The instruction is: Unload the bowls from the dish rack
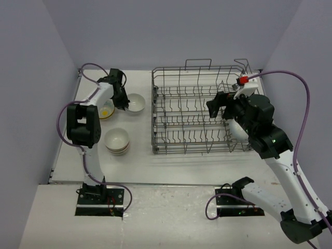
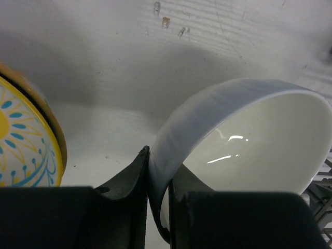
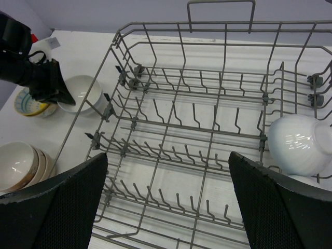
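Dish rack (image 1: 205,111) is sitting centre-right on the table (image 1: 171,166). Its long axis is running L–R across the top view, w/ tines pointing up and one handle loop rising at the far side. Inside, by the R wall, a tipped white bowl (image 3: 295,142) is leaning among the tines w/ its outer wall toward the wrist cam; which way its mouth is facing is hard to tell from here. The other rows in view are showing bare wire.

R gripper (image 1: 215,106) is hovering over the rack's R half, jaws spread wide apart w/ nothing between them.

Just L of the rack, the gripped white bowl (image 1: 136,102) is facing mouth-up. L gripper (image 2: 158,163) is clamping its rim, one finger inside the wall and one outside. It's prob. resting on the table, though contact isn't clear.

Beside that on the L, the yellow bowl (image 1: 106,110), w/ a teal pattern inside, is sitting mouth-up and close to the gripped one, but touching or not I can't say.

Nearer the arm bases, the bowl stack (image 1: 117,139), cream w/ brown outsides, is standing nested and mouth-up, apart from the rack's near-L corner.
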Controlling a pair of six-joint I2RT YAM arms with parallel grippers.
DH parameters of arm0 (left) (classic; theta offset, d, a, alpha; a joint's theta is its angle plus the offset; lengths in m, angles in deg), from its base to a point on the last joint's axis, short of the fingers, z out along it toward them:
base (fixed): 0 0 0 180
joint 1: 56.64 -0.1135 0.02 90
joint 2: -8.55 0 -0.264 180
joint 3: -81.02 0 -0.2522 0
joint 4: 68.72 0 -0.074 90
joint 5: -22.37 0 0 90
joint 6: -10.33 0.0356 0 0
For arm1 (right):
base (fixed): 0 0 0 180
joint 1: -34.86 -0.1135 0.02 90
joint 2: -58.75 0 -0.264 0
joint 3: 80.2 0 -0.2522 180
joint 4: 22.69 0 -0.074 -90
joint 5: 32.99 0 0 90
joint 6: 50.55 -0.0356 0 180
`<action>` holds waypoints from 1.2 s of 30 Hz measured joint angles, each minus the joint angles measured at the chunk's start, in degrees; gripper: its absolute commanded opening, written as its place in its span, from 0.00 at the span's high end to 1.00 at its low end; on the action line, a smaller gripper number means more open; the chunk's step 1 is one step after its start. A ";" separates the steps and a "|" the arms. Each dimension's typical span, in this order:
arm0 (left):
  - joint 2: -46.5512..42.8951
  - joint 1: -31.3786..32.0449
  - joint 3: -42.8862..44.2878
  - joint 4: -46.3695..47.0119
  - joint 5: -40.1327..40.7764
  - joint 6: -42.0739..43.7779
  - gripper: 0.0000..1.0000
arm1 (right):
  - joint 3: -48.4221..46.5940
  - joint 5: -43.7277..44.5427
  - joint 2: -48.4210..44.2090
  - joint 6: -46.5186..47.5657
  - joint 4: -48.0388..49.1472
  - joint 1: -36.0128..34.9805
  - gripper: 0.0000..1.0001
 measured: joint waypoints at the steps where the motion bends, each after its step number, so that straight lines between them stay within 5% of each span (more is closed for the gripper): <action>1: 0.00 0.20 -0.57 0.09 -0.11 0.00 0.94 | 0.00 -0.09 -0.07 0.00 0.00 0.00 0.01; 3: 0.00 0.57 -1.60 0.63 -0.20 -0.02 0.86 | 0.02 -0.31 -0.02 0.02 -0.02 0.00 0.01; 12: -0.13 1.20 -6.08 4.17 -0.98 0.00 0.79 | 0.96 -1.03 0.07 0.07 -0.02 0.00 0.01; 20: -1.31 1.60 -7.65 5.51 -0.59 0.15 0.23 | 0.92 -0.35 2.93 0.35 -0.28 0.00 0.01; 25: -6.78 1.92 -10.60 5.55 -0.13 0.00 0.13 | 0.92 2.80 6.25 1.05 -1.77 0.00 0.01; 26: -8.48 2.05 -11.08 5.49 -0.02 -0.02 0.01 | 0.92 4.00 6.91 1.22 -1.99 0.02 0.01; 36: -32.20 6.05 -11.34 5.38 1.22 0.98 0.00 | -3.23 25.51 21.88 5.33 -2.93 0.31 0.01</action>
